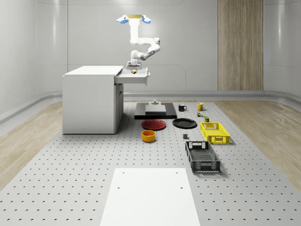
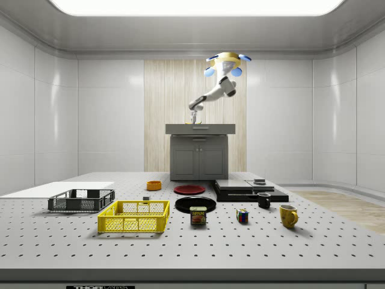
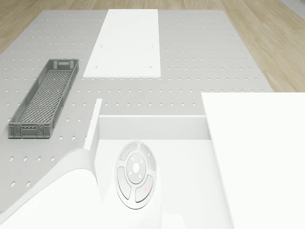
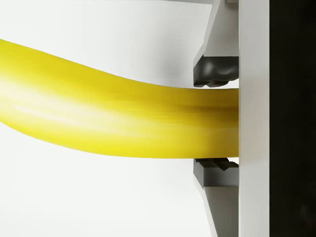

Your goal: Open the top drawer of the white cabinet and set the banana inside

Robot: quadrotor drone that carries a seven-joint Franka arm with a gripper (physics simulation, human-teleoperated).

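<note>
Above the white cabinet (image 1: pixel 89 99) at the far left of the whole-scene view, my drone body (image 1: pixel 134 19) hovers over the pulled-out top drawer (image 1: pixel 133 77). My arm (image 1: pixel 141 44) bends down into that drawer, and my gripper (image 4: pixel 213 123) is clamped on the banana (image 4: pixel 108 118), its pads (image 4: pixel 215 71) pressing both sides, just inside the drawer.
</note>
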